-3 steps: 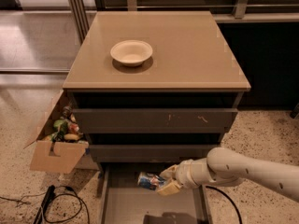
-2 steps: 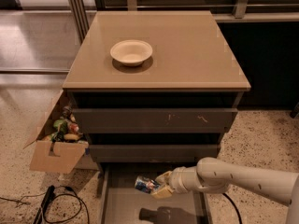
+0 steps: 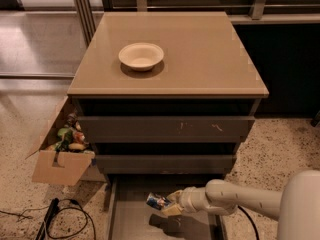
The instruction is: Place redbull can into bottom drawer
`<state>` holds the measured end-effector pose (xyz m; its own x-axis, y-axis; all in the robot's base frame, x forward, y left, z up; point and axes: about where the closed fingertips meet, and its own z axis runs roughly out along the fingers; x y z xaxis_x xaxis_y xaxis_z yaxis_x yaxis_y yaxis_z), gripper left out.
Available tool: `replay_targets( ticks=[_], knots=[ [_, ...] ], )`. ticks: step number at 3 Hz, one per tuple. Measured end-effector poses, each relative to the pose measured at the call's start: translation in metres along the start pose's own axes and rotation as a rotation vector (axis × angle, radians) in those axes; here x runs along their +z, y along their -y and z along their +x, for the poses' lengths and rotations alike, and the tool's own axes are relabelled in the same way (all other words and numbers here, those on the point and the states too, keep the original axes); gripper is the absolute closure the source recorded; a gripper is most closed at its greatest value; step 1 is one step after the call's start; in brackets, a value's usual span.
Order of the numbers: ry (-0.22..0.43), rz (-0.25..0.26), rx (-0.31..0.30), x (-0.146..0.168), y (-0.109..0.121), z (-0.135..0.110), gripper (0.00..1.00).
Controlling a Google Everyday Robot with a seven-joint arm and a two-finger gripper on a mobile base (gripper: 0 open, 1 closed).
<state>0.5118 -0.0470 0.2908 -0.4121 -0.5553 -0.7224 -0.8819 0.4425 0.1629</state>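
Since a second ago my arm [image 3: 240,201] has come lower, and the can has gone down with it, so it now hangs deeper over the open drawer. My gripper [image 3: 172,208] is at the near edge of the view, over the middle of the bottom drawer [image 3: 132,224]. Its jaws are closed on the redbull can [image 3: 158,201] and grip it at its right end. The can lies almost on its side and sticks out from the jaws to the left, with the far end a little higher. It is above the drawer floor, between the two thin side walls, and its shadow falls on the floor just under it. I cannot tell if it touches the floor.

Behind the can is the plain dark front of the middle drawer [image 3: 165,164], and above that the scuffed drawer [image 3: 165,129]. Both are closed. To the left of the cabinet stands an open cardboard box [image 3: 57,166] with small colourful things inside, and a black cable [image 3: 65,219] lies on the floor near it. Farthest away, on the cabinet top [image 3: 200,59], stands a cream bowl [image 3: 141,55].
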Motion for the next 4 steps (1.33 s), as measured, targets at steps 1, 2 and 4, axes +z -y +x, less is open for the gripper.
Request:
replay_targets(
  ticks=[1,2,4],
  knots=[
    [-0.024,-0.019,0.096,0.036,0.022,0.028,1.0],
    [-0.039,-0.038,0.173,0.068,0.034,0.048,1.0],
    [-0.075,-0.052,0.247,0.102,0.04,0.08,1.0]
  ],
)
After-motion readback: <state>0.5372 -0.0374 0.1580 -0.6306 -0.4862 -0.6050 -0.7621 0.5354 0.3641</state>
